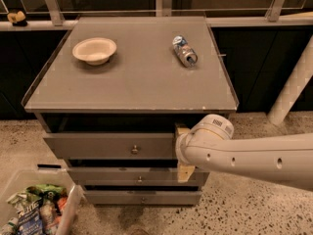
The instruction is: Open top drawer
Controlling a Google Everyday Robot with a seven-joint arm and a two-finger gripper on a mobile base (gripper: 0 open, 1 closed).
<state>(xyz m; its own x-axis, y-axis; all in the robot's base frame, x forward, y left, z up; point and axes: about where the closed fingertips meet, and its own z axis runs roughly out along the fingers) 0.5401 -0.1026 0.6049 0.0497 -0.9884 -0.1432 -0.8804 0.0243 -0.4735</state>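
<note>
The top drawer (98, 146) is the widest grey front, just under the cabinet top, with a small round metal knob (135, 150) at its centre. A dark gap shows above its front; its inside is hidden. My gripper (179, 151) is at the right end of this drawer front, to the right of the knob and apart from it. Its tan fingers (185, 172) stand one above the other, open and empty. My white arm (244, 155) reaches in from the right.
Two slimmer grey drawers (139, 179) sit below. On the cabinet top (132, 82) are a white bowl (94, 49) and a can (184, 51) lying on its side. A clear bin of snack bags (34, 209) stands at lower left, a white post (293, 87) at right.
</note>
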